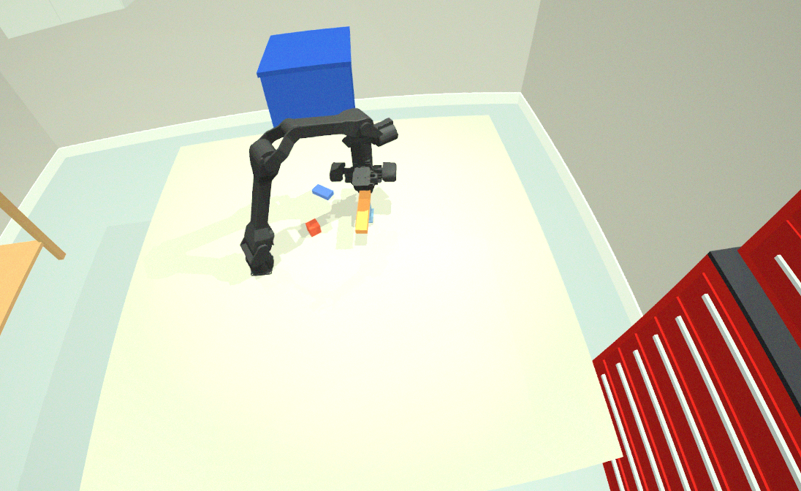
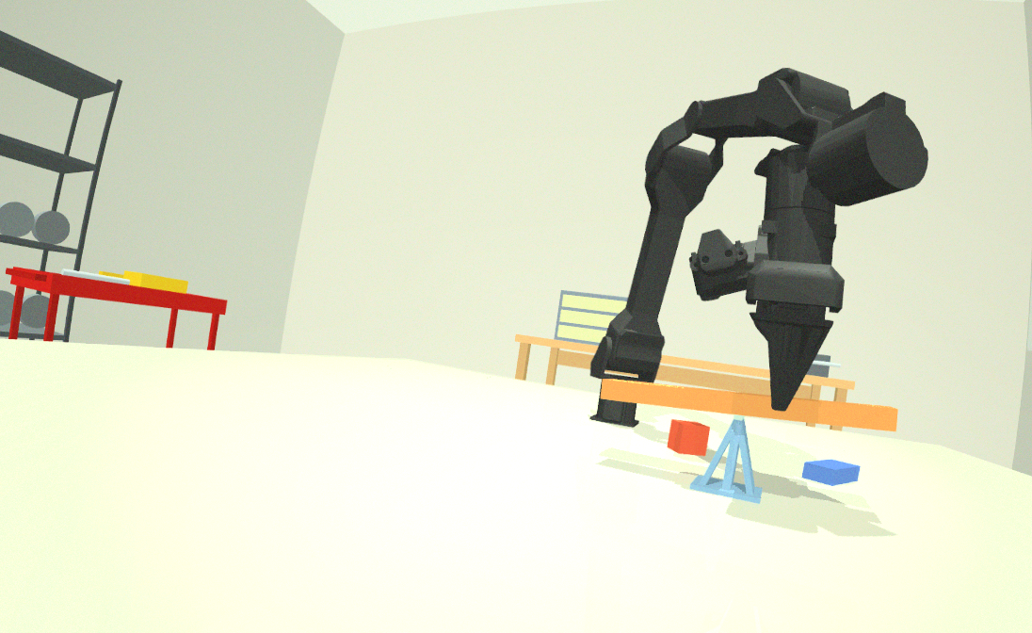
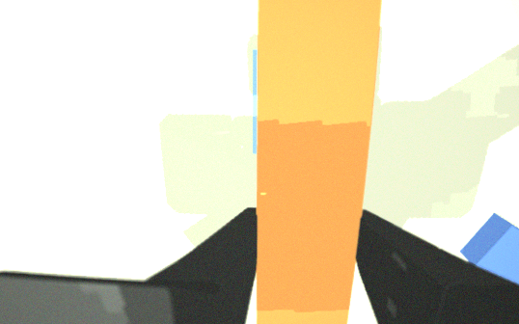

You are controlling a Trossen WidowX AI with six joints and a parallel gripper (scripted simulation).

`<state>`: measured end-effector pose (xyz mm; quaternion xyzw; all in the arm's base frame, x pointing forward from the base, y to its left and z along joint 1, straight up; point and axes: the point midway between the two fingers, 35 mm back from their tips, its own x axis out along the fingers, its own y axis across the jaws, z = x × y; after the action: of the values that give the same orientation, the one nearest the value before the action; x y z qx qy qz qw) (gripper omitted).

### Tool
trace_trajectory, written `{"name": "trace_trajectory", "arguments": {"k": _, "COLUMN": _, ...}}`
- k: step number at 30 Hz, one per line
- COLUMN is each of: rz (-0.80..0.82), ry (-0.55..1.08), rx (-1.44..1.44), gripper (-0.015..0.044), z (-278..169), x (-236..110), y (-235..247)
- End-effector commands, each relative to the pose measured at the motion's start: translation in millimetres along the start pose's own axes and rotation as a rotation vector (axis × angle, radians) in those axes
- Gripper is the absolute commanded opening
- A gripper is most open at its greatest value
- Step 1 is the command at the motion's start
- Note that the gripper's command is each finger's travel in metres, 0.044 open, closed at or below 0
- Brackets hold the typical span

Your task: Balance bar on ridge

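Observation:
The orange bar (image 1: 362, 219) (image 2: 677, 395) (image 3: 312, 169) lies across just above or on the top of the light-blue ridge stand (image 2: 729, 463) (image 1: 371, 215), near the bar's middle. In the exterior view no gap shows between them, but whether they touch is too fine to tell. The bar looks nearly level, with both ends off the table. My gripper (image 2: 780, 407) (image 3: 310, 212) is shut on the bar, to the right of the stand's top in that view. The wrist view shows one finger on each side of the bar. Most of the stand is hidden there.
A red block (image 1: 313, 227) (image 2: 688, 437) lies on the table (image 1: 354, 365) (image 2: 346, 511) beside the stand, toward the arm's base. A blue block (image 1: 322, 191) (image 2: 830, 472) (image 3: 517, 256) lies on the gripper's side of the stand.

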<state>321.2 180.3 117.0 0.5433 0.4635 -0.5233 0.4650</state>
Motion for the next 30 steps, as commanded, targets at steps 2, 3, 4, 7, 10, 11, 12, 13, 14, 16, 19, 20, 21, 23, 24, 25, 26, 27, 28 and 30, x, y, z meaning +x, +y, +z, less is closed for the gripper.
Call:
{"name": "trace_trajectory", "arguments": {"k": 2, "rz": 0.004, "ry": -0.002, "rx": 0.001, "gripper": 0.0000, "z": 0.3, "x": 0.5, "y": 0.8}}
{"name": "trace_trajectory", "arguments": {"k": 3, "rz": 0.004, "ry": -0.002, "rx": 0.001, "gripper": 0.0000, "z": 0.3, "x": 0.6, "y": 0.7}}
{"name": "trace_trajectory", "arguments": {"k": 4, "rz": 0.004, "ry": -0.002, "rx": 0.001, "gripper": 0.0000, "z": 0.3, "x": 0.6, "y": 0.7}}
{"name": "trace_trajectory", "arguments": {"k": 7, "rz": 0.004, "ry": -0.002, "rx": 0.001, "gripper": 0.0000, "z": 0.3, "x": 1.0, "y": 0.7}}
{"name": "trace_trajectory", "arguments": {"k": 10, "rz": 0.004, "ry": -0.002, "rx": 0.001, "gripper": 0.0000, "z": 0.3, "x": 1.1, "y": 0.7}}
{"name": "trace_trajectory", "arguments": {"k": 11, "rz": 0.004, "ry": -0.002, "rx": 0.001, "gripper": 0.0000, "z": 0.4, "x": 1.3, "y": 0.6}}
{"name": "trace_trajectory", "arguments": {"k": 12, "rz": 0.004, "ry": -0.002, "rx": 0.001, "gripper": 0.0000, "z": 0.4, "x": 1.3, "y": 0.6}}
{"name": "trace_trajectory", "arguments": {"k": 13, "rz": 0.004, "ry": -0.002, "rx": 0.001, "gripper": 0.0000, "z": 0.4, "x": 1.4, "y": 0.6}}
{"name": "trace_trajectory", "arguments": {"k": 14, "rz": 0.004, "ry": -0.002, "rx": 0.001, "gripper": 0.0000, "z": 0.4, "x": 1.5, "y": 0.6}}
{"name": "trace_trajectory", "arguments": {"k": 16, "rz": 0.004, "ry": -0.002, "rx": 0.001, "gripper": 0.0000, "z": 0.4, "x": 1.6, "y": 0.6}}
{"name": "trace_trajectory", "arguments": {"k": 19, "rz": 0.004, "ry": -0.002, "rx": 0.001, "gripper": 0.0000, "z": 0.4, "x": 2.0, "y": 0.5}}
{"name": "trace_trajectory", "arguments": {"k": 20, "rz": 0.004, "ry": -0.002, "rx": 0.001, "gripper": 0.0000, "z": 0.4, "x": 2.0, "y": 0.5}}
{"name": "trace_trajectory", "arguments": {"k": 21, "rz": 0.004, "ry": -0.002, "rx": 0.001, "gripper": 0.0000, "z": 0.3, "x": 2.1, "y": 0.6}}
{"name": "trace_trajectory", "arguments": {"k": 23, "rz": 0.004, "ry": -0.002, "rx": 0.001, "gripper": 0.0000, "z": 0.3, "x": 2.3, "y": 0.5}}
{"name": "trace_trajectory", "arguments": {"k": 24, "rz": 0.004, "ry": -0.002, "rx": 0.001, "gripper": 0.0000, "z": 0.3, "x": 2.3, "y": 0.5}}
{"name": "trace_trajectory", "arguments": {"k": 25, "rz": 0.004, "ry": -0.002, "rx": 0.001, "gripper": 0.0000, "z": 0.3, "x": 2.4, "y": 0.5}}
{"name": "trace_trajectory", "arguments": {"k": 26, "rz": 0.004, "ry": -0.002, "rx": 0.001, "gripper": 0.0000, "z": 0.3, "x": 2.5, "y": 0.5}}
{"name": "trace_trajectory", "arguments": {"k": 27, "rz": 0.004, "ry": -0.002, "rx": 0.001, "gripper": 0.0000, "z": 0.3, "x": 2.6, "y": 0.5}}
{"name": "trace_trajectory", "arguments": {"k": 28, "rz": 0.004, "ry": -0.002, "rx": 0.001, "gripper": 0.0000, "z": 0.3, "x": 2.6, "y": 0.5}}
{"name": "trace_trajectory", "arguments": {"k": 30, "rz": 0.004, "ry": -0.002, "rx": 0.001, "gripper": 0.0000, "z": 0.3, "x": 2.8, "y": 0.5}}
